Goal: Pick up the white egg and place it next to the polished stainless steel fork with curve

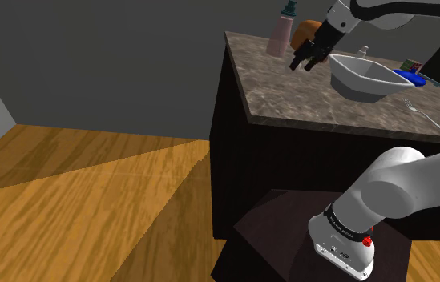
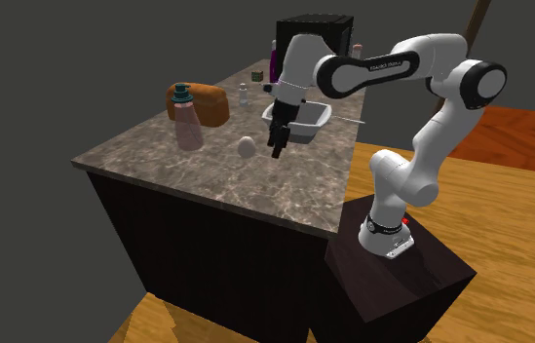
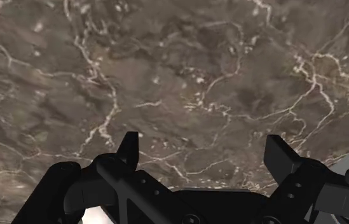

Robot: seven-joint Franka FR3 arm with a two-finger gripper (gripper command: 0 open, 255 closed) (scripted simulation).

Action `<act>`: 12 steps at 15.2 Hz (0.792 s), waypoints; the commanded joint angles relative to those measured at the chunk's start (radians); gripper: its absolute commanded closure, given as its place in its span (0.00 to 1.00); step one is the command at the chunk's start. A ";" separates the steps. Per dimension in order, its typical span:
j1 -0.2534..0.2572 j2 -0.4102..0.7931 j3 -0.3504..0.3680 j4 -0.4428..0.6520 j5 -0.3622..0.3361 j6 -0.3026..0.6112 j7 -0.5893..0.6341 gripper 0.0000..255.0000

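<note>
A white egg (image 2: pixel 247 146) lies on the marble counter (image 2: pixel 207 180), between a pink bottle and a white bowl. My black gripper (image 2: pixel 278 148) hangs just above the counter, a short way to the second exterior view's right of the egg and apart from it. In the wrist view the gripper (image 3: pixel 205 153) is open, with only bare marble (image 3: pixel 185 76) between its fingers (image 3: pixel 128 149). The thin metal fork (image 1: pixel 426 118) lies near the counter's front edge at the shoulder view's right, beyond the bowl from the gripper (image 1: pixel 308 61).
A white bowl (image 1: pixel 362 76) stands right beside the gripper. A pink bottle (image 2: pixel 188 122) and a brown loaf (image 2: pixel 209 101) sit on the egg's other side. A blue plate (image 1: pixel 410 77) and small jars lie further along. The counter drops off to a wooden floor (image 1: pixel 90 200).
</note>
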 commanded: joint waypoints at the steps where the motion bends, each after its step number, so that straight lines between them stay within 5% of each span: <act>1: -0.001 0.038 -0.040 0.032 0.012 0.050 -0.027 0.00; 6: 0.010 0.120 -0.143 0.110 0.068 0.159 -0.100 0.00; 12: 0.024 0.160 -0.159 0.081 0.087 0.231 -0.115 0.00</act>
